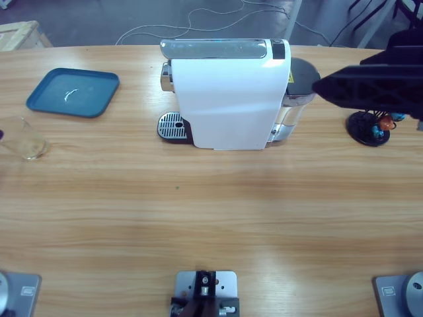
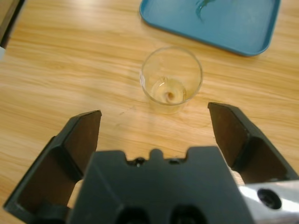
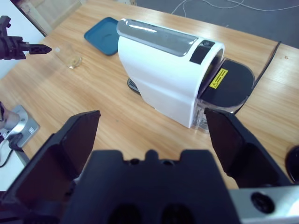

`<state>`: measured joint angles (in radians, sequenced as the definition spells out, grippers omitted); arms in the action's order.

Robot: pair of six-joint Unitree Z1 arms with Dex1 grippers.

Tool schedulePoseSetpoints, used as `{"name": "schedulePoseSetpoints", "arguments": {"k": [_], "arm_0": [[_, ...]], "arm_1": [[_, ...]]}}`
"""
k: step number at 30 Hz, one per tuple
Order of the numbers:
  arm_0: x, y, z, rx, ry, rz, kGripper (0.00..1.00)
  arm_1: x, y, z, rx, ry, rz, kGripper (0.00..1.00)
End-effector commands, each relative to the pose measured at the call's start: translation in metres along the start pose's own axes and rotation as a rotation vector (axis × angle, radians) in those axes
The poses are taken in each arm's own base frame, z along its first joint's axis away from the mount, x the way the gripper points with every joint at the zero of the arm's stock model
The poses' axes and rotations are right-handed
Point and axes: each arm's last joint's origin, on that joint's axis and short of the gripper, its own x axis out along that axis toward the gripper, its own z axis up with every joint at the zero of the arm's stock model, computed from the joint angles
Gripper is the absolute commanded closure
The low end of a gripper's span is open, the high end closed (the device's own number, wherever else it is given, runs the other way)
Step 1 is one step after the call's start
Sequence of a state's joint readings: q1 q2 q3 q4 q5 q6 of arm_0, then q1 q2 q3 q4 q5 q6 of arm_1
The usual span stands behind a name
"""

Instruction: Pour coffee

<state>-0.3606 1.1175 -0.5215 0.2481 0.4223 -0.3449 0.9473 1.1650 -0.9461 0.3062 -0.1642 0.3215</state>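
Left hand (image 2: 154, 116) open, near empty glass (image 2: 171, 79).

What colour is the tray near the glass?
The tray is blue, a dark teal shade. The high view shows it best.

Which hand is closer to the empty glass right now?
Left. The left hand sits open just short of the glass; the right hand hovers open to the right of the coffee machine.

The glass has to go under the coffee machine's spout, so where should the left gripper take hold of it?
Grip the clear glass across its round side wall, coming in level from the side where the left gripper is; it stands upright, with the blue tray behind it.
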Motion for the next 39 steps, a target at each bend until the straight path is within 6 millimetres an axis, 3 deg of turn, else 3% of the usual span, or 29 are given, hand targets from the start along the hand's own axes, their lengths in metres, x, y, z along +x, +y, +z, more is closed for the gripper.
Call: {"name": "schedulePoseSetpoints", "arguments": {"k": [1,13,34,38,39], "arm_0": [[0.017,-0.001,-0.013,0.011,0.034,0.034,0.004],[0.033,-0.011,-0.006,0.019,0.048,0.053,0.004],[0.071,-0.025,-0.005,0.067,0.100,0.153,0.016],[0.078,-0.026,-0.007,0.077,0.100,0.188,0.037],[0.079,-0.026,-0.007,0.076,0.098,0.188,0.112]], "arm_1": [[-0.001,-0.002,-0.010,-0.020,0.035,-0.020,0.000],[-0.004,0.001,0.000,-0.021,0.071,-0.031,0.000],[-0.005,-0.003,-0.008,-0.018,0.103,-0.047,0.000],[-0.003,-0.002,-0.008,-0.018,0.103,-0.047,0.000],[-0.002,-0.002,-0.008,-0.018,0.104,-0.048,0.000]]}}
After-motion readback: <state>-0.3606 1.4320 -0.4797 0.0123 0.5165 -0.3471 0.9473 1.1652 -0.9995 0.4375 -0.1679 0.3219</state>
